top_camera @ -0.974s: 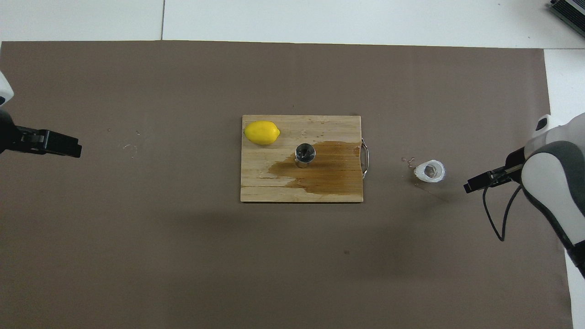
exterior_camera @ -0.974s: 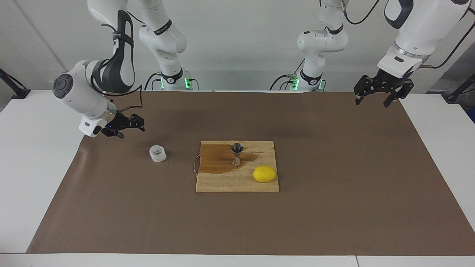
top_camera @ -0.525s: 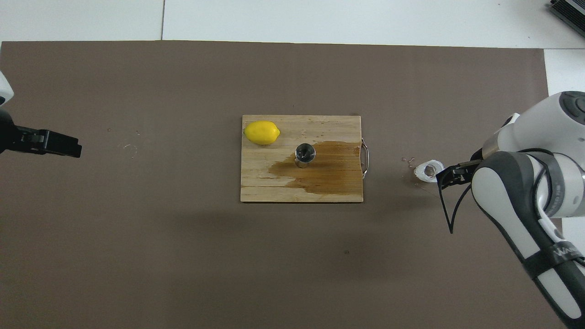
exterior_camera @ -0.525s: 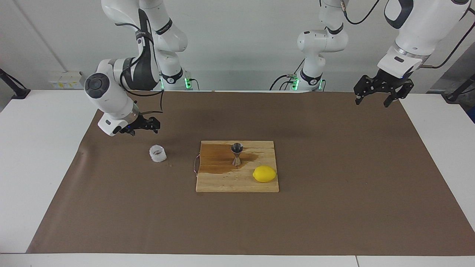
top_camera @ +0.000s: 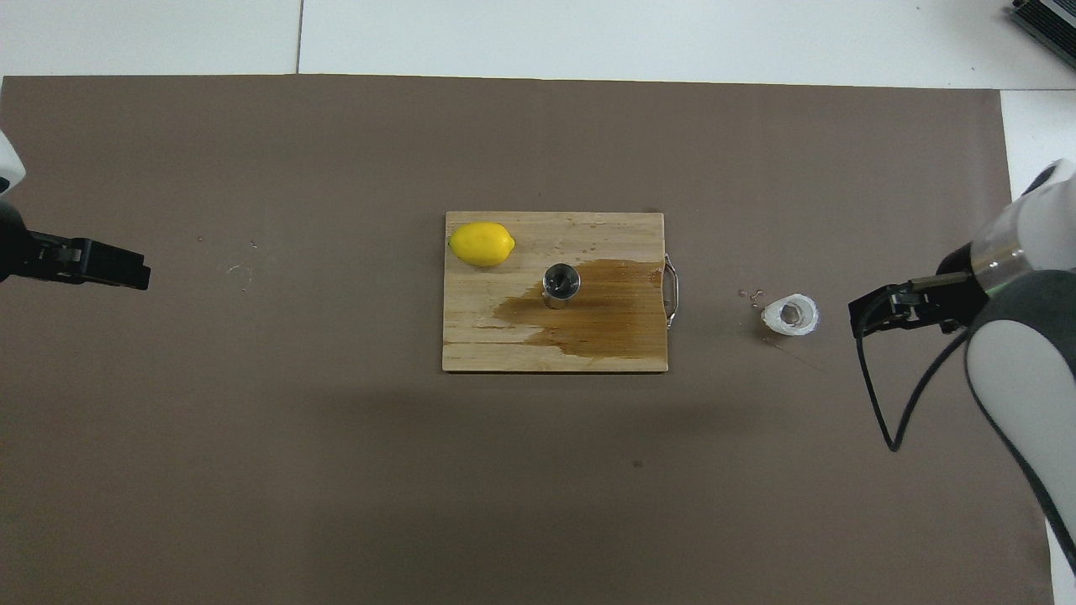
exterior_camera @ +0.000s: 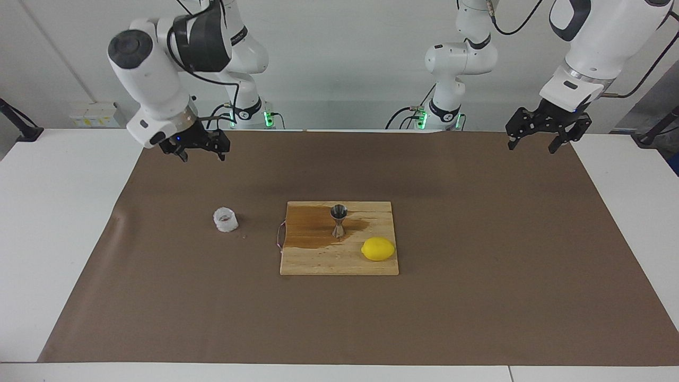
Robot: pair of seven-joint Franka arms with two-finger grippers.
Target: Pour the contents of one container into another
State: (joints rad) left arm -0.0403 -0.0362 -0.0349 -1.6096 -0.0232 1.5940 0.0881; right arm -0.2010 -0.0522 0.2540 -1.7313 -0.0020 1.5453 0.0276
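Right gripper (exterior_camera: 199, 149) hung high over the brown mat (exterior_camera: 477, 254) at the right arm's end of the table, jaws spread wide and nothing between them. Below it and well apart, the white crinkled cup (exterior_camera: 225, 219) sat upright on the mat, resting between that gripper's spot and the wooden cutting board (exterior_camera: 318, 260). From overhead, the same gripper showed just beside the cup, but the facing view had it clearly up in the air, touching nothing. On the board stood the steel jigger (exterior_camera: 339, 220), upright, right in a dark wet stain (exterior_camera: 310, 228) that spread across the board toward the cup's end. A lemon (exterior_camera: 378, 249) lay on the board too, farther from the robots than the jigger and toward the left arm's end. A few small specks lay on the mat just beside the cup. Left gripper (exterior_camera: 534, 139) waited over the mat at its own end, fingers wide apart and empty.
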